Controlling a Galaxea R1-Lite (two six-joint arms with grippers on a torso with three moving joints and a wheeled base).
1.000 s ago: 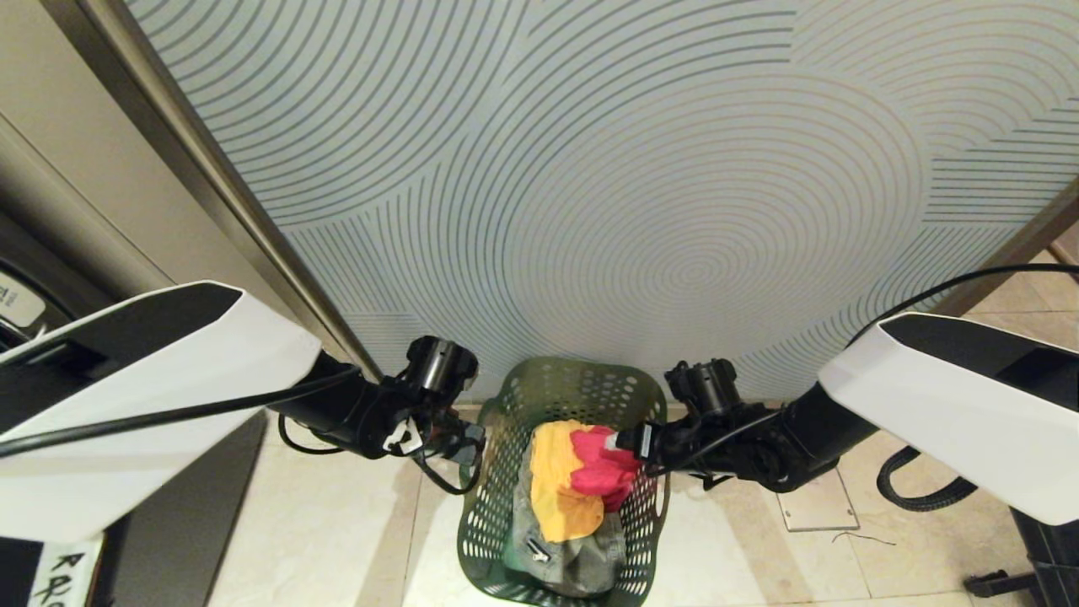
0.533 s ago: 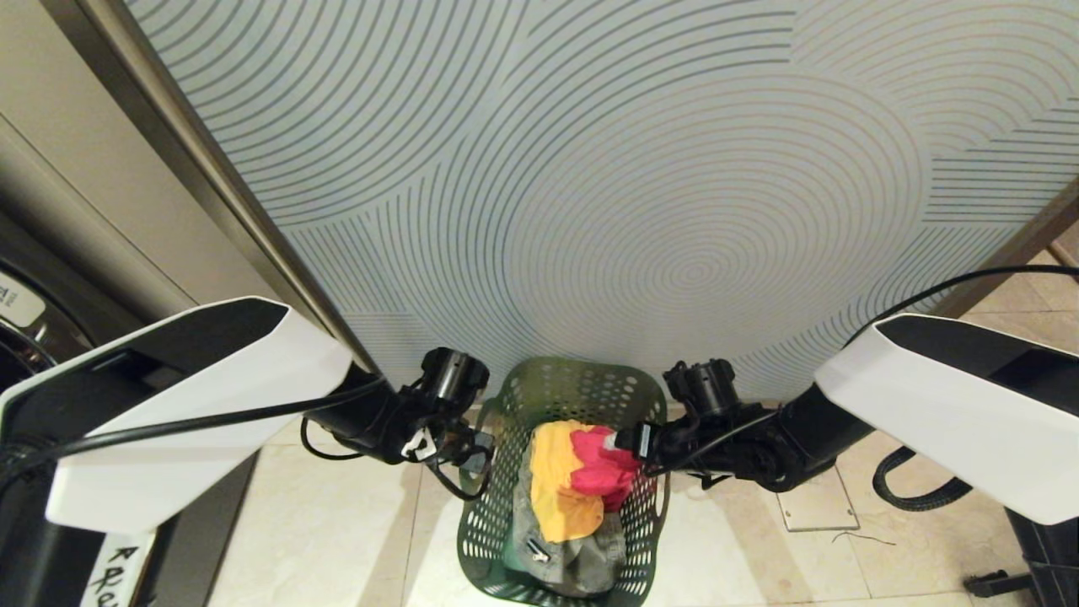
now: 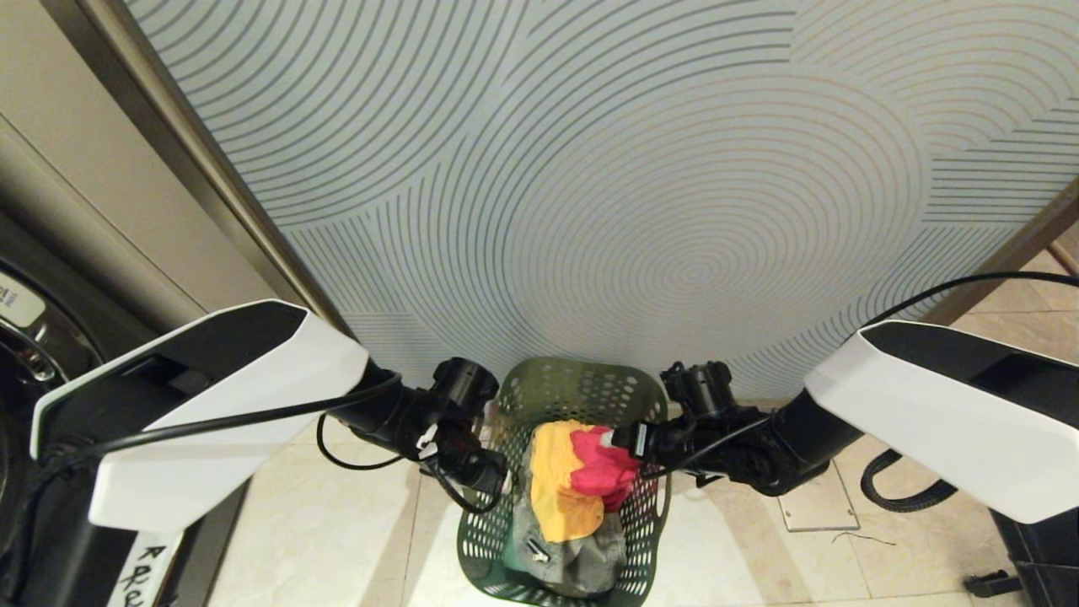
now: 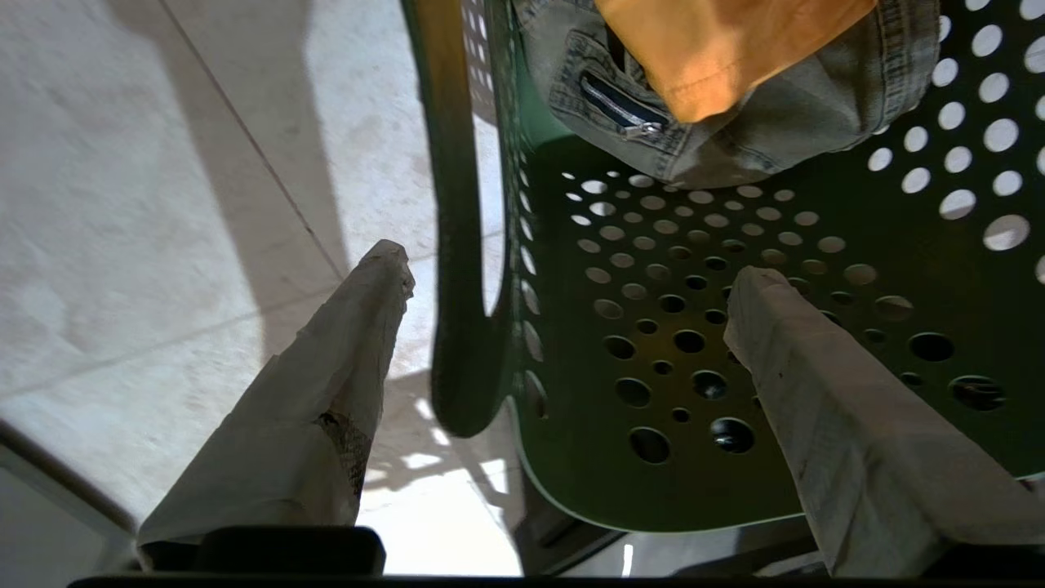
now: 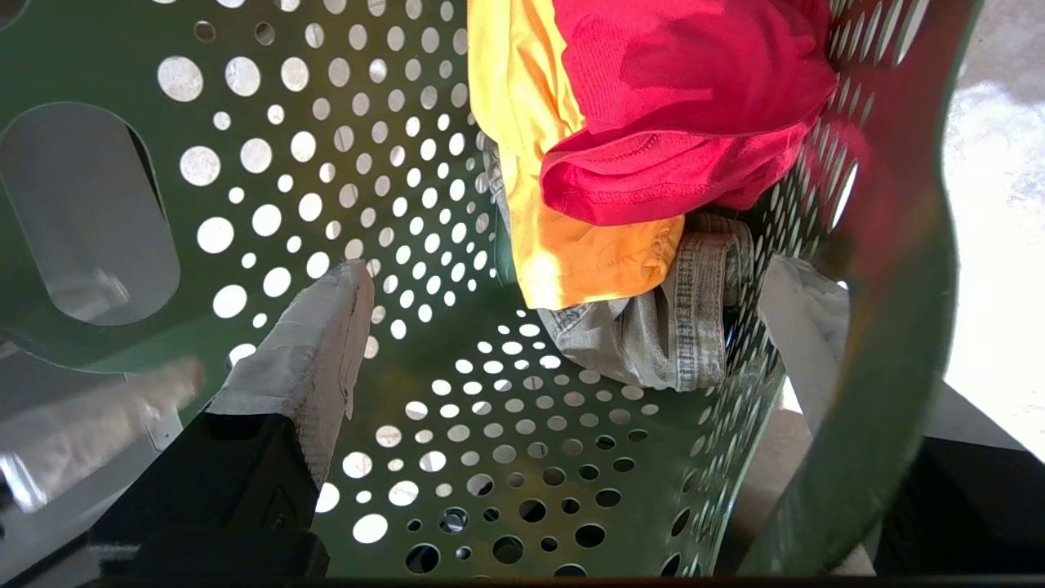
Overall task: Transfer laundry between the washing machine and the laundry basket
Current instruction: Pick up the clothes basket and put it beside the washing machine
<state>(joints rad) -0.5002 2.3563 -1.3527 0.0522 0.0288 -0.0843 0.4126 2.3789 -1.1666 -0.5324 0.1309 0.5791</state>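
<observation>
Both jaws spread and empty: left gripper (image 4: 563, 282) and right gripper (image 5: 563, 286) each straddle a side wall of laundry basket (image 3: 506, 539) holding laundry (image 3: 573, 480); should close evenly on both rims before lifting

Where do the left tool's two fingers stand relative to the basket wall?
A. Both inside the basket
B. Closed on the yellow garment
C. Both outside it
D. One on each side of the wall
D: in the left wrist view the open left tool straddles the basket wall, one finger over the floor, the other inside above the holes, touching no laundry.
</observation>
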